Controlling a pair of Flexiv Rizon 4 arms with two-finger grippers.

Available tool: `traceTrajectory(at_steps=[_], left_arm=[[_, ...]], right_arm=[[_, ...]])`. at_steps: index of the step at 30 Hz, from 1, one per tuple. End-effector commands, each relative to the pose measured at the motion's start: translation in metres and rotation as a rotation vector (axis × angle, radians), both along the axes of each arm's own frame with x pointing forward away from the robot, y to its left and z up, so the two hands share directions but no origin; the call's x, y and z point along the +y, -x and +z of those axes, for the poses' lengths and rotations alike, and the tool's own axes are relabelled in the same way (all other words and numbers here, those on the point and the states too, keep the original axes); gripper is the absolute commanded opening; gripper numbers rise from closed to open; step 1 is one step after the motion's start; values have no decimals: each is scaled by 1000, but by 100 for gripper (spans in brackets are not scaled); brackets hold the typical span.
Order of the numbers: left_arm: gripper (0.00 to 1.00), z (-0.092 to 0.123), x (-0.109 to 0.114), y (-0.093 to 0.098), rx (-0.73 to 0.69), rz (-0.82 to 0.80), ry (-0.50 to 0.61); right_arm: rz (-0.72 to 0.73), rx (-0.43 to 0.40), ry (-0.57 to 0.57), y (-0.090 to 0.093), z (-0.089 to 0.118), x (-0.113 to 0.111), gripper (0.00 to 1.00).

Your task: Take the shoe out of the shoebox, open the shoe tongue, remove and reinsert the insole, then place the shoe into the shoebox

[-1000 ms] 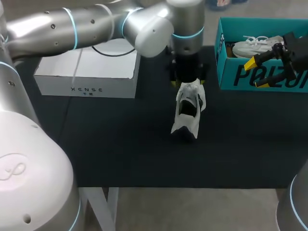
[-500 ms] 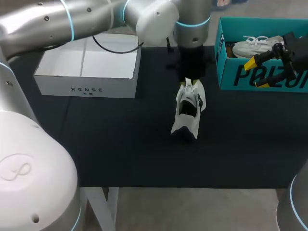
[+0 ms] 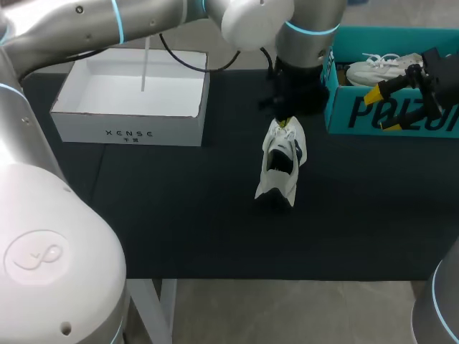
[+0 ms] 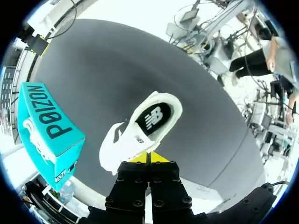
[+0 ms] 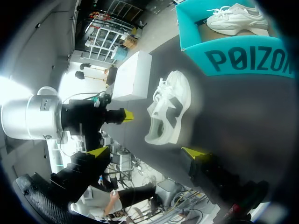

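Observation:
A white shoe point(image 3: 282, 161) lies on the black table point(image 3: 179, 208), heel toward me, its dark insole point(image 4: 154, 116) showing in the opening. My left gripper point(image 3: 286, 122) hangs over the laces at the shoe's far end. Its yellow tips are shut together point(image 4: 149, 157) in the air above the shoe point(image 4: 135, 135), and I cannot tell whether a lace is caught between them. My right gripper point(image 3: 382, 109) stands open in front of the teal shoebox point(image 3: 391, 115). Its fingers spread wide point(image 5: 145, 151), and the shoe point(image 5: 170, 112) lies ahead of them, untouched.
The teal shoebox point(image 5: 243, 58) at the back right holds a second white shoe point(image 3: 376, 68). An open white box point(image 3: 129, 100) stands at the back left. My left arm point(image 3: 143, 21) crosses above it.
My left gripper has gone from open to shut over the shoe's laces, and its arm has shifted right and away from me. The shoe and the right arm have stayed put.

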State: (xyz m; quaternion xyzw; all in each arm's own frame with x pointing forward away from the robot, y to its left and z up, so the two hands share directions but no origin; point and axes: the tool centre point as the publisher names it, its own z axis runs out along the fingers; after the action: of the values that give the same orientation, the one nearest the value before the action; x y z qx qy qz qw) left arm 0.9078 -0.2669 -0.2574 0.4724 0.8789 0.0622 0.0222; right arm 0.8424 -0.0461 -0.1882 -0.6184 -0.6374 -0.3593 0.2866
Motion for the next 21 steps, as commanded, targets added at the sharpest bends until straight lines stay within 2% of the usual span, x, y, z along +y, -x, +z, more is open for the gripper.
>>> traceTrajectory(at_steps=[1, 7, 15, 16, 17, 18, 20, 21], left_arm=[[0, 6, 5, 19, -143, 134, 44], [0, 9, 11, 48, -237, 285, 117], [0, 2, 23, 77, -203, 432, 219], [18, -1, 23, 79, -191, 432, 234], [31, -4, 23, 80, -180, 439, 236], [35, -8, 22, 82, -169, 441, 239], [53, -14, 20, 85, -148, 451, 236], [67, -17, 19, 87, -141, 449, 236]], right_arm=[[1, 3, 3, -1, -1, 0, 100], [1, 3, 3, -1, -1, 0, 100], [1, 3, 3, -1, -1, 0, 100], [1, 3, 3, -1, -1, 0, 100], [1, 3, 3, -1, -1, 0, 100], [1, 3, 3, -1, -1, 0, 100], [1, 3, 3, -1, -1, 0, 100], [1, 3, 3, -1, -1, 0, 100]])
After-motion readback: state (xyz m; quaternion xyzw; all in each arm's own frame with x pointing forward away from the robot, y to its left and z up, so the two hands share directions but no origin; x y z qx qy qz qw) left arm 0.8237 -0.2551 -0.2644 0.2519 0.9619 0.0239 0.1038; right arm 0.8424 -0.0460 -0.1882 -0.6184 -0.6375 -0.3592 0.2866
